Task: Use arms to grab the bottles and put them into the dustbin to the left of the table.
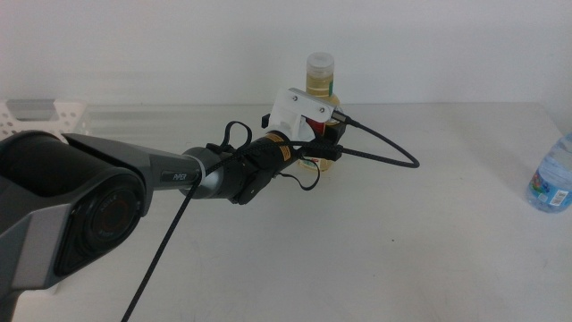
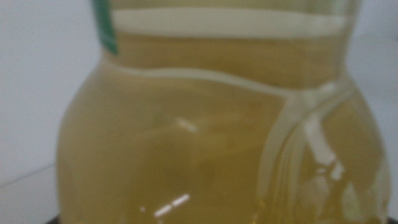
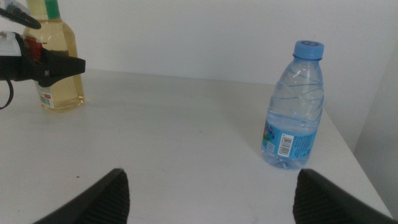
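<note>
The middle view showed the left arm (image 1: 134, 188) reaching in from the left across the white table (image 1: 429, 233), its left claw (image 1: 329, 143) up against the yellow juice bottle (image 1: 321, 82) standing upright toward the far middle of the table. From there only the bottle's pale cap, neck and a strip of its side showed above the white wrist housing, and the arm hid how the jaws stood. The left wrist view gave what that view could not: the bottle (image 2: 211, 124) filled nearly the whole picture, blurred by closeness, a rounded clear body of amber-yellow liquid with a waist higher up and a green label edge at one corner. No jaw showed there, so I could not tell whether the left claw was closed on the bottle or only beside it.

The right wrist view took in the same bottle (image 3: 59, 68) from afar, with a red-and-white label, and a dark finger (image 3: 59, 65) of the left claw lay across its side. That view also showed the right claw (image 3: 211, 193) wide open and holding nothing, well above the table's near right part. The small clear water bottle (image 3: 295, 106), blue cap and blue label, stood upright near the table's right edge, well apart from the juice bottle; the middle view caught it (image 1: 551, 174) only at its right border. The white perforated dustbin (image 1: 45, 114) sat at the far left.
</note>
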Controlling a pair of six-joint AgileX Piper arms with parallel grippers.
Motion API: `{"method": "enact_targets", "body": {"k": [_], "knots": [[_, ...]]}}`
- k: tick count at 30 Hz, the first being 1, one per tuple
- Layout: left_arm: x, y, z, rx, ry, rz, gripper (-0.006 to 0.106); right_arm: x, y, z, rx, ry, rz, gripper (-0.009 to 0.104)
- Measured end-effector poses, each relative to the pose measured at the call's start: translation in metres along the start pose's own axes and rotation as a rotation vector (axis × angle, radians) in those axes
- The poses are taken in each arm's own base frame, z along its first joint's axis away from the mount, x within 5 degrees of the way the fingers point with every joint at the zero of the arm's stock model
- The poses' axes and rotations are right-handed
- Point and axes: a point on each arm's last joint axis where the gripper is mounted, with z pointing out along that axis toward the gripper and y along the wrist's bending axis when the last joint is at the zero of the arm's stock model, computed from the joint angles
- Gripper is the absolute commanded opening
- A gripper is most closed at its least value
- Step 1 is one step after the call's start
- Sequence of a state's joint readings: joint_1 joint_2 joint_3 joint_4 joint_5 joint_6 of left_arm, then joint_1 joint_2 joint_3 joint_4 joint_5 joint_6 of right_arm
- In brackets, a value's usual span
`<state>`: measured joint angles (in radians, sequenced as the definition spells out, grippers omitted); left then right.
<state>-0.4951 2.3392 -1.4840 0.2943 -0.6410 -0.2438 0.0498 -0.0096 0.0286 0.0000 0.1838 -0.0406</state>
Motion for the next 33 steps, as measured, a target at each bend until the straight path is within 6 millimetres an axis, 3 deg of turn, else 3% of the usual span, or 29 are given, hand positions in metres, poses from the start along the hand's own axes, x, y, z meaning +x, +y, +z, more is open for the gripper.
{"method": "enact_targets", "body": {"k": [7, 10, 24, 33], "knots": [[0.000, -0.001, 0.000, 0.013, 0.006, -0.010, 0.017, 0.000, 0.000, 0.000, 0.000, 0.000, 0.000, 0.077], [0.000, -0.002, 0.000, 0.021, 0.010, -0.005, 0.008, 0.000, 0.000, 0.000, 0.000, 0.000, 0.000, 0.077], [-0.041, -0.006, -0.024, -0.070, 0.304, 0.057, 0.008, 0.000, 0.000, 0.000, 0.000, 0.000, 0.000, 0.077], [-0.099, -0.024, -0.062, -0.126, 0.378, 0.099, 0.008, 0.000, 0.000, 0.000, 0.000, 0.000, 0.000, 0.077]]}}
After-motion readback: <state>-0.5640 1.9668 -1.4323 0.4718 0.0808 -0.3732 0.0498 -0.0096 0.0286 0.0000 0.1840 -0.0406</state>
